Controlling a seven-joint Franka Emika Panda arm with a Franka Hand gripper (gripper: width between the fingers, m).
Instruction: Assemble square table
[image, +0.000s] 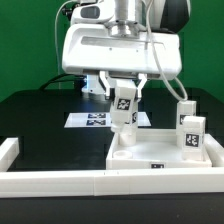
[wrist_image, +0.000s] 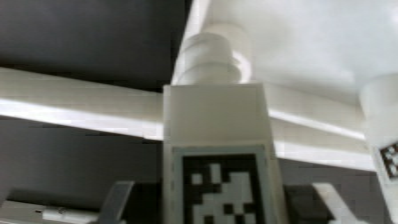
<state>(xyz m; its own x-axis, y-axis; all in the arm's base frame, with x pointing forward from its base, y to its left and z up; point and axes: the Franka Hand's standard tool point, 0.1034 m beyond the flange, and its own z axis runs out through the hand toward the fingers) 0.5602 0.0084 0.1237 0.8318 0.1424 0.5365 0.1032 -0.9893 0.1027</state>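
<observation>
The square table's top is a white slab lying rimmed face up near the front rail. My gripper hangs over its corner on the exterior view's left, shut on a white tagged post held at a tilt. The post's lower end is at that corner; whether it touches is hidden. Two more tagged posts stand at the slab's other side. In the wrist view the held post fills the middle between my gripper's jaws, its round end over the slab's rim.
A long white rail edges the black surface along the front and turns up the exterior view's left. The marker board lies flat behind the slab. Another post shows at the wrist view's edge.
</observation>
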